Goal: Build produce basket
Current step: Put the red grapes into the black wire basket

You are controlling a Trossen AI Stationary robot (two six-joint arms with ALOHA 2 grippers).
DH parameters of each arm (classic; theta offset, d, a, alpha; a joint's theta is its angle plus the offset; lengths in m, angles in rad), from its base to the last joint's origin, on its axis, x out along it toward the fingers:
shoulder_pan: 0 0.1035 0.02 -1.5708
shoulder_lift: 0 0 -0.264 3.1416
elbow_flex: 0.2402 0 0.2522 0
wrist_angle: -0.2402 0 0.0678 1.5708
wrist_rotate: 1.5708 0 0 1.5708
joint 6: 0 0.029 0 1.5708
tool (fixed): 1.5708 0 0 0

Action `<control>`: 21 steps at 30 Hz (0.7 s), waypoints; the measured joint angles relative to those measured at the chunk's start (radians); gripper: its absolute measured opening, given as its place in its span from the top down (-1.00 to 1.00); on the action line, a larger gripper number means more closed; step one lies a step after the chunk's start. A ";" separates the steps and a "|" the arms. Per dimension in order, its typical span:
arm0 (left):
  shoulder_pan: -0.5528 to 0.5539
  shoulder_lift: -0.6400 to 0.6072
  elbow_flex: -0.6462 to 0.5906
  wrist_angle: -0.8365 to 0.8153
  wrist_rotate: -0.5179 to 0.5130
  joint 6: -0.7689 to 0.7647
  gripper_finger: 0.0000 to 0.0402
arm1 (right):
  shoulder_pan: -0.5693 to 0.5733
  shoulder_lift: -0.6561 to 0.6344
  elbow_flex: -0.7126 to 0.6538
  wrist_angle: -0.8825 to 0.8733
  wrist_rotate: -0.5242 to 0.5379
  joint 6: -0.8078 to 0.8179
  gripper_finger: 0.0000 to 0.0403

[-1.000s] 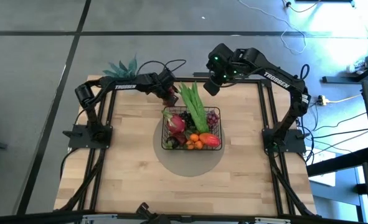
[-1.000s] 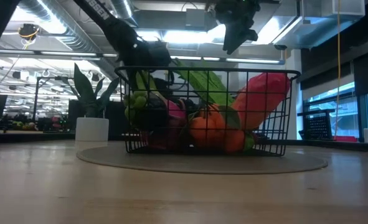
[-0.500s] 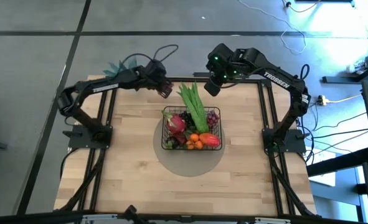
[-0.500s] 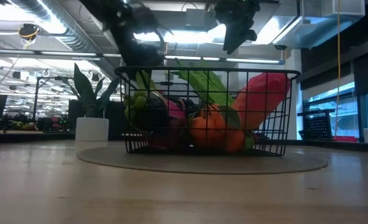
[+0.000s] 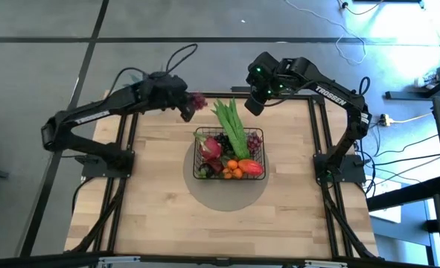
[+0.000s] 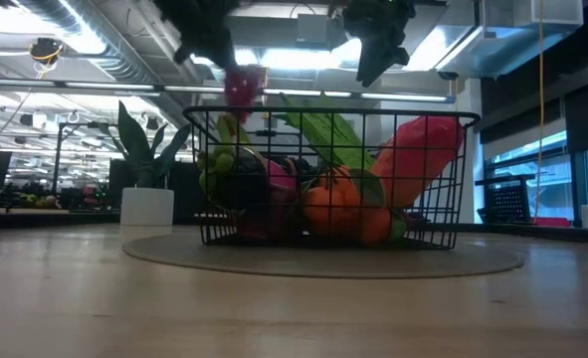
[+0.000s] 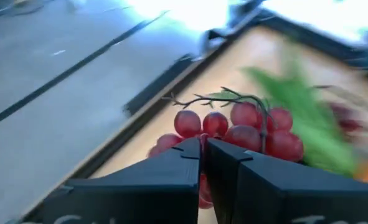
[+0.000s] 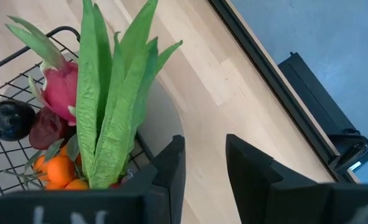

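**Red grapes held in the air beside the filled basket**

In the high view, the square black wire basket (image 5: 229, 155) stands on a grey round mat (image 5: 227, 179) in the middle of the wooden table (image 5: 152, 208). It is full of produce: long green pods (image 5: 231, 123) that stick out over its far rim, a pink dragon fruit (image 5: 211, 147), dark grapes (image 5: 254, 138), small oranges (image 5: 233, 170) and a red-yellow mango (image 5: 252, 167). The left gripper (image 5: 187, 106) is over the far edge of the table, near the far left corner of the basket, and a red grape bunch (image 5: 198, 100) hangs at its tip. The right gripper (image 5: 253, 103) is over the far edge too, just beyond the tips of the pods.

In the low view, the basket (image 6: 328, 179) shows its open grid sides, with the mango (image 6: 413, 159) leaning high on the right and the oranges (image 6: 333, 207) in the middle. The red grape bunch (image 6: 241, 85) hangs above the rim on the left side. A spiky plant in a white pot (image 6: 146, 204) stands behind.

In the left wrist view, the two dark fingers (image 7: 184, 168) are closed on the red grape bunch (image 7: 246, 132), whose thin stem curves over the round berries.

In the right wrist view, the right gripper (image 8: 203, 163) has its fingers apart and holds nothing; the pods (image 8: 112, 106) and the dragon fruit (image 8: 62, 87) lie below it.
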 joint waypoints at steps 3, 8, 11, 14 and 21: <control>-0.041 -0.044 0.000 0.012 0.107 -0.009 1.00 | 0.000 0.000 0.000 0.000 0.000 -0.004 0.50; -0.112 -0.061 0.000 0.039 0.247 -0.017 1.00 | 0.000 0.000 0.000 0.000 0.000 -0.051 0.50; -0.150 -0.052 0.000 0.079 0.295 -0.018 1.00 | 0.000 0.000 0.000 0.000 0.000 -0.052 0.50; -0.183 -0.030 0.000 0.115 0.352 -0.040 1.00 | 0.000 0.000 0.000 0.000 0.000 -0.052 0.50; -0.249 0.059 0.000 0.171 0.414 -0.116 1.00 | 0.000 0.000 0.000 0.000 -0.001 -0.077 0.50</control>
